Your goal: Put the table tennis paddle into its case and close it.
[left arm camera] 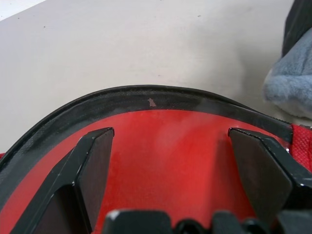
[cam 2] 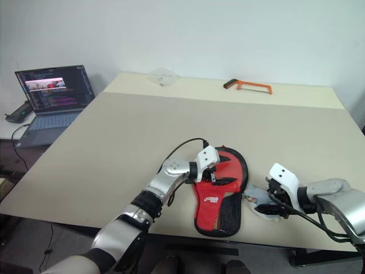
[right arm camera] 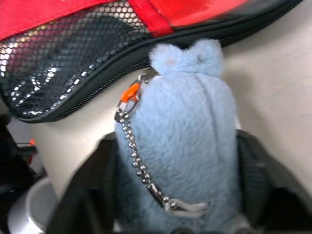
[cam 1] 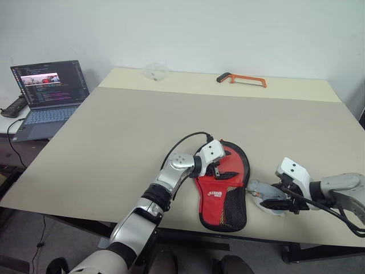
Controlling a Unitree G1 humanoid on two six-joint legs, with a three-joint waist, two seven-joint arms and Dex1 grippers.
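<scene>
Case [cam 1: 223, 191] lies at the desk's [cam 1: 114, 148] near edge, paddle [left arm camera: 165, 151] inside.
Left pincer [cam 1: 219, 171] spreads wide over the case's round end; right pincer [cam 1: 272, 200] grips the fuzzy ball [right arm camera: 187, 141] beside the case.

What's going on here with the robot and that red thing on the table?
The robot is working on a red table tennis paddle case lying near the table's front edge. Its left gripper rests open on the case's round end. Its right gripper has the grey fuzzy charm, attached by a bead chain, between its fingers beside the case.
</scene>
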